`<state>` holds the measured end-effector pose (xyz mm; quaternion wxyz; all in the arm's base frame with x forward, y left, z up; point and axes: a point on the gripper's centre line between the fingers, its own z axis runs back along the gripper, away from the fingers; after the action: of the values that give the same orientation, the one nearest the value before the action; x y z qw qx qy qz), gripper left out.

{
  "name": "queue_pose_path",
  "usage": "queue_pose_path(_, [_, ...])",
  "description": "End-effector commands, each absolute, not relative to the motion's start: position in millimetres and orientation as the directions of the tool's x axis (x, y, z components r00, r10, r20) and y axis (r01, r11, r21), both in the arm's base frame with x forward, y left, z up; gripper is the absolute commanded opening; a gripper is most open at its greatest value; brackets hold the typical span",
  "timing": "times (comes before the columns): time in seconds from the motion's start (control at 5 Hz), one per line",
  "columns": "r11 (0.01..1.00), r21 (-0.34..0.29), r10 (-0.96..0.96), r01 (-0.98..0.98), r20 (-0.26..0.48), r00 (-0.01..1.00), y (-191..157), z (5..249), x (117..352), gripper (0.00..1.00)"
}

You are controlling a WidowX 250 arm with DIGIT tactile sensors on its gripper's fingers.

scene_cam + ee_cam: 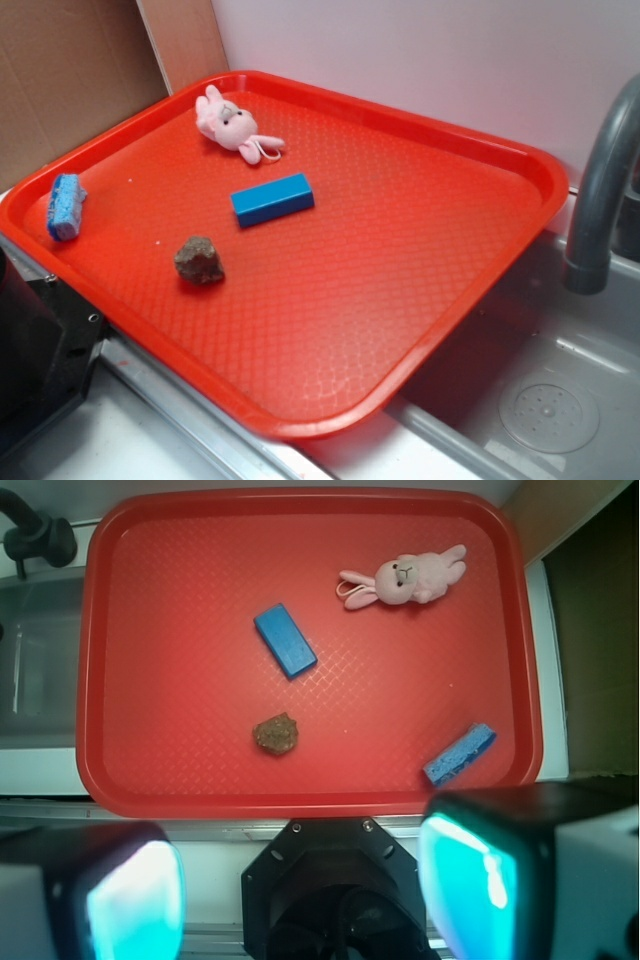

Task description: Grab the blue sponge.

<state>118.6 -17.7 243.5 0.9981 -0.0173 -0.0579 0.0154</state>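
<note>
Red plastic fills most of both views: a big textured tray (430, 300) with a raised rim, set over the edge of a grey sink (560, 400). In the exterior view the blue sponge (66, 206) lies at the far left of the frame, just inside the tray's left rim, light blue with a whitish speckled surface. In the wrist view the same sponge (460, 755) sits in the lower right of the tray, lying at a slant, close to the bottom rim and the right corner.

Near the middle of the tray rests a smooth blue block (272, 199), sharp-edged and deeper in colour, well apart from the sponge. A little below and left of it in the exterior view is a lumpy brown rock (199, 260). Toward the upper left of that view, near the tray's far rim, a pink plush bunny (232, 124) lies on its side. A dark grey faucet (600, 180) curves down at the right edge of the frame, over the sink.

The gripper (300, 890) shows only in the wrist view, along the bottom of the frame: its two fingers (130, 895), pale with a cyan glow, stand spread wide with nothing between them. It hangs outside the tray's near rim, clear of every object.
</note>
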Motion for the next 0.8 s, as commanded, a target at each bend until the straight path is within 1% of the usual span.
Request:
queue_pose_path(0.0, [0.999,-0.036,0.033,-0.029,0.115,0.993,-18,243,119,1.0])
queue_pose_path(0.2, [0.961,-0.003,0.275,-0.276,-0.042,0.96,32,193,134,1.0])
queue_pose_path(0.4, [0.863,-0.002,0.505,-0.506,0.034,0.862,87,151,144,1.0])
queue_pose_path(0.6, [0.719,-0.061,0.695,-0.693,0.112,0.711,112,122,152,1.0])
